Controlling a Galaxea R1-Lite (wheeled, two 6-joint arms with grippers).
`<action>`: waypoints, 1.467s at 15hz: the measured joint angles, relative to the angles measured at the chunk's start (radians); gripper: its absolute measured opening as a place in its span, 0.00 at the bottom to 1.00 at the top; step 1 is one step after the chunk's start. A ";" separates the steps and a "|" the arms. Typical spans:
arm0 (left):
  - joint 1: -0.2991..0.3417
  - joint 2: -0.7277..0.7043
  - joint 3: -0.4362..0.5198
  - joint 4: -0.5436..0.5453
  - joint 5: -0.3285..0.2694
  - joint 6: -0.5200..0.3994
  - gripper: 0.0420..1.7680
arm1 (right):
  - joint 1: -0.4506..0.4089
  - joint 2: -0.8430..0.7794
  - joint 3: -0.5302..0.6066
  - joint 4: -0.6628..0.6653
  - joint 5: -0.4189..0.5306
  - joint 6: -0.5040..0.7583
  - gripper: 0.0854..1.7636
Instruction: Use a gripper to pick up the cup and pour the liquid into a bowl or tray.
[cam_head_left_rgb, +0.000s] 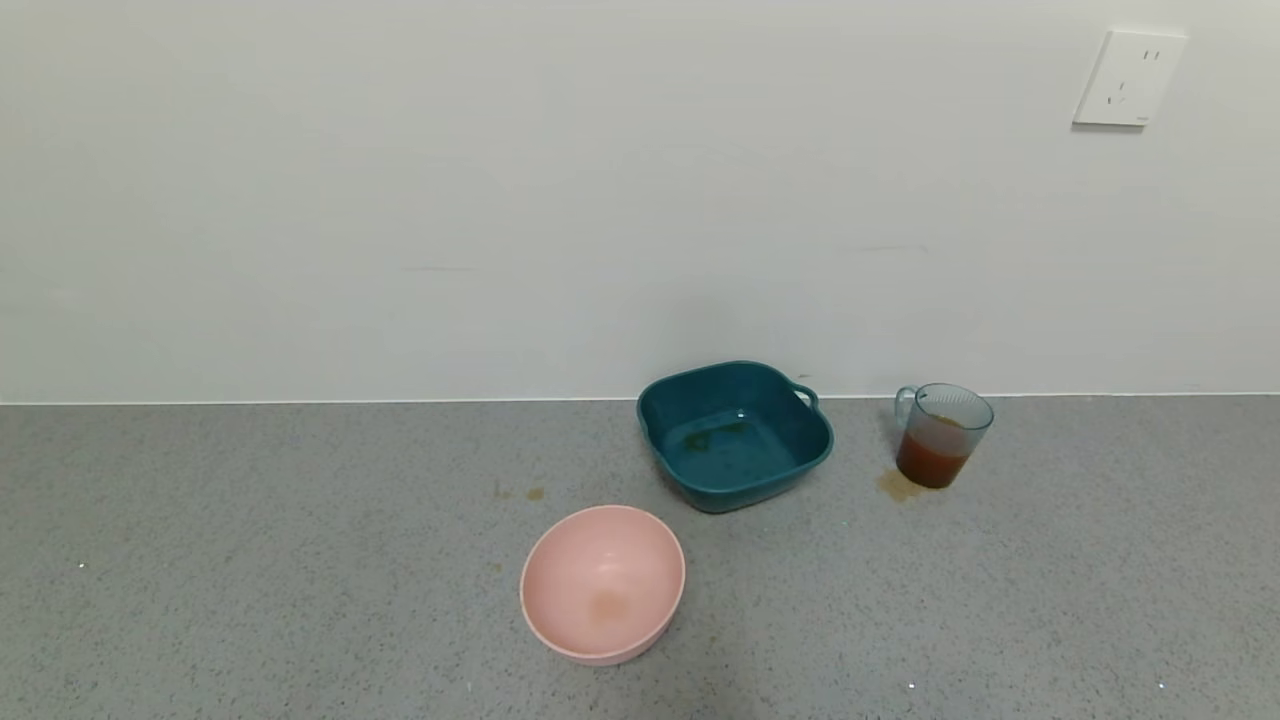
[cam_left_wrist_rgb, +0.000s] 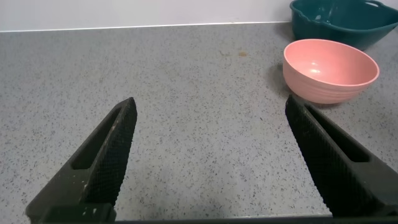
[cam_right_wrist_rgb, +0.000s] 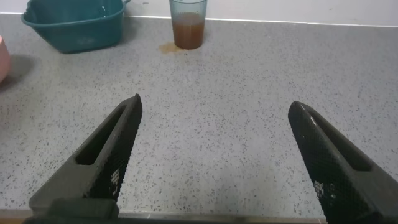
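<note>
From the head view, a small translucent blue-grey ribbed plastic cup (cam_head_left_rgb: 943, 433) with a loop handle stands upright on the grey speckled countertop (cam_head_left_rgb: 250, 560) near the white wall, roughly half full of opaque reddish-brown liquid (cam_head_left_rgb: 932, 461); a brownish spill stain (cam_head_left_rgb: 897, 486) lies on the surface just beside its base. A dark teal square plastic basin with handles (cam_head_left_rgb: 735, 436) sits apart from the cup, to its left. A round pale pink plastic bowl (cam_head_left_rgb: 603, 583) rests nearer the robot, close to the basin, with a faint stain inside. A white wall socket (cam_head_left_rgb: 1130, 78) is fixed high on the wall. Neither arm appears in this view. In the left wrist view, the left gripper (cam_left_wrist_rgb: 208, 155) hovers well above bare countertop, jaws spread wide and empty, the pink bowl and basin beyond it. In the right wrist view, the right gripper (cam_right_wrist_rgb: 214, 158) likewise stands wide apart, holding nothing, well short of the cup and its liquid.
</note>
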 joint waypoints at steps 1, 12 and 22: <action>0.000 0.000 0.000 0.000 0.000 0.000 0.97 | 0.000 0.000 0.000 0.000 0.000 0.000 0.97; 0.000 0.000 0.000 0.000 0.000 0.000 0.97 | 0.000 0.044 -0.068 0.014 0.002 -0.004 0.97; 0.000 0.000 0.000 0.000 0.000 0.000 0.97 | 0.009 0.613 -0.419 -0.020 0.077 -0.005 0.97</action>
